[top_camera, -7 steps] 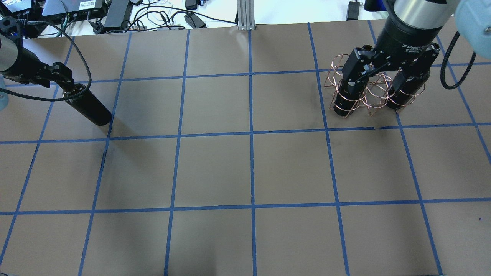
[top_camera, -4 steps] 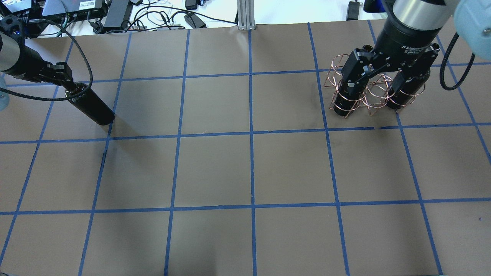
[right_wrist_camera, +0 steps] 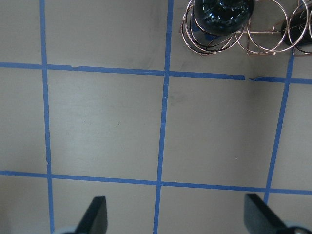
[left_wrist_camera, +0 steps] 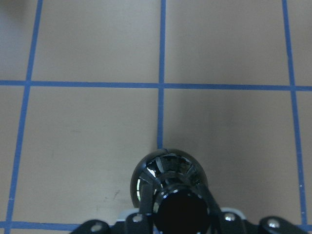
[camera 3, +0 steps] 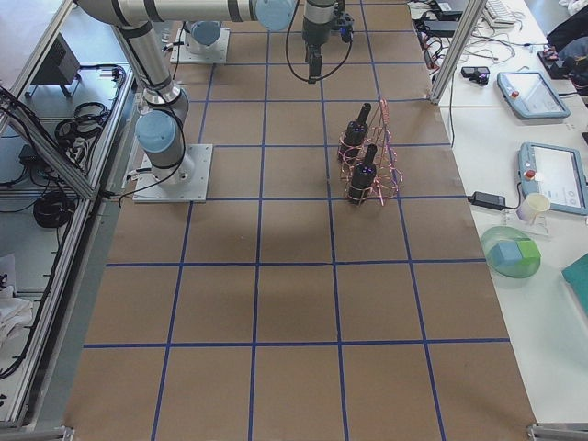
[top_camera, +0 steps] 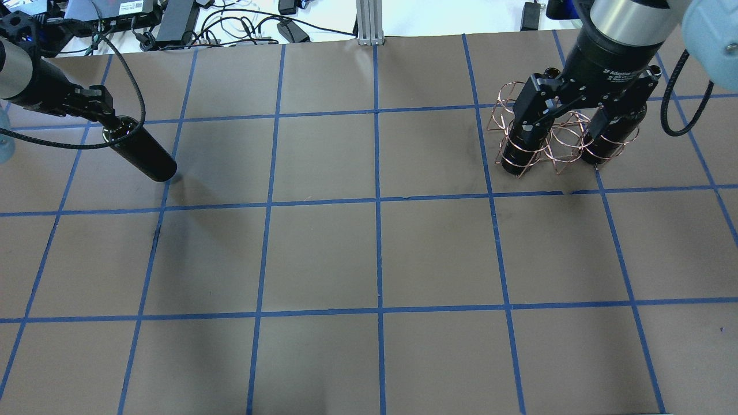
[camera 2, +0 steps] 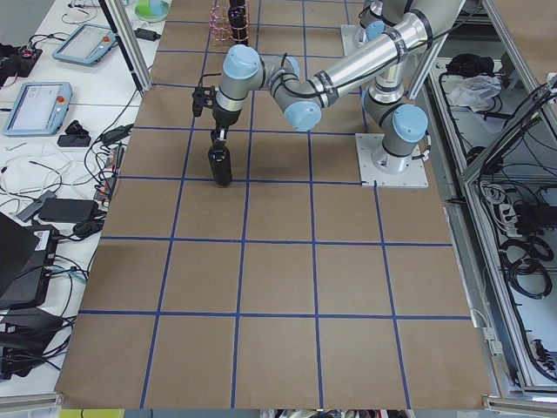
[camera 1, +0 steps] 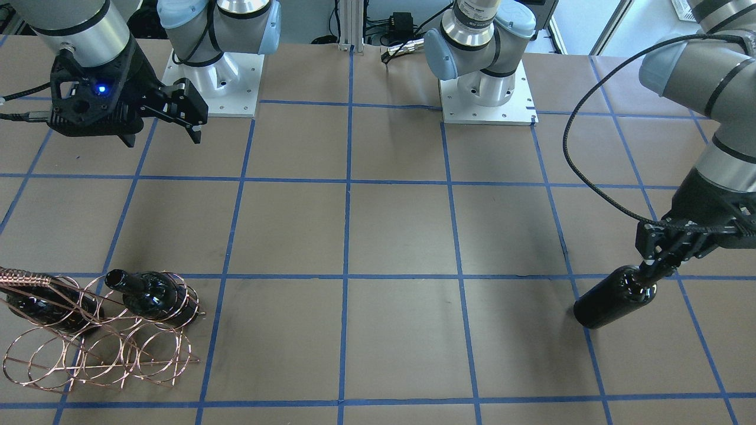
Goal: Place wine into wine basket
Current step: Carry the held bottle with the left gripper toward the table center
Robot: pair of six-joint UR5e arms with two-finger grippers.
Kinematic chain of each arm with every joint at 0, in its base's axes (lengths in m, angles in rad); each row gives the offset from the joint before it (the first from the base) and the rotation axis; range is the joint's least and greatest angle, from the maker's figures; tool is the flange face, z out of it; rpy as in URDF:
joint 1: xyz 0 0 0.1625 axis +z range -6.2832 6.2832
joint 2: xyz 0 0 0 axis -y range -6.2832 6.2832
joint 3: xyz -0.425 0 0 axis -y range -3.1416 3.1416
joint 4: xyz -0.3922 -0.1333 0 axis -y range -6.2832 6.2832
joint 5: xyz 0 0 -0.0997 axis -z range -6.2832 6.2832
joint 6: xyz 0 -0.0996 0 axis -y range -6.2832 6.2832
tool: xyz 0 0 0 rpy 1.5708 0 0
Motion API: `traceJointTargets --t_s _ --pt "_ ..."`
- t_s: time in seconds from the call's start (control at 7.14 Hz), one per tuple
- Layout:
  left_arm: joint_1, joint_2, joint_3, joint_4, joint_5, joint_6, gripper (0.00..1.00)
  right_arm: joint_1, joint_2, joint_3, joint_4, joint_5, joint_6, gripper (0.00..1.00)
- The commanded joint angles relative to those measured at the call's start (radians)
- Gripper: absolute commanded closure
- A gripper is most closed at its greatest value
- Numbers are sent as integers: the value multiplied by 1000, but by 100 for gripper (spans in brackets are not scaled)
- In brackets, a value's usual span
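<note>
My left gripper (top_camera: 105, 116) is shut on the neck of a dark glossy wine bottle (top_camera: 144, 155) at the table's far left. It holds the bottle upright, its base at or just above the table. In the front-facing view the gripper (camera 1: 653, 264) and bottle (camera 1: 613, 298) are at the right. The left wrist view looks down on the bottle's shoulder (left_wrist_camera: 168, 170). The copper wire basket (top_camera: 562, 144) stands at the far right with two dark bottles (top_camera: 515, 157) (top_camera: 604, 145) in it. My right gripper (top_camera: 571, 118) hovers open and empty above bare table on the near side of the basket (right_wrist_camera: 265, 36).
The table is brown paper with a blue tape grid (top_camera: 377, 202). Cables and electronics (top_camera: 173, 20) lie beyond the far edge. The two arm bases (camera 1: 484, 88) stand at the near edge. The basket's far loops (camera 1: 100, 354) hold no bottle.
My left gripper has carried the bottle a little to the right and toward the far edge. The right arm and the basket have not moved.
</note>
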Motion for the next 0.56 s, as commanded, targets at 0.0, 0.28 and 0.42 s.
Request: traceJointTargets --t_s 0.0,0.28,0.42 --pt "-148 90 -17 -93 23 -216 79 -1 0 -1 -26 14 3 0" --pt "-310 140 -68 -162 126 -359 80 -4 -6 -1 -86 -6 2 0" --pt "-388 155 -85 -165 126 -466 80 -1 -8 -1 -90 -4 14 0"
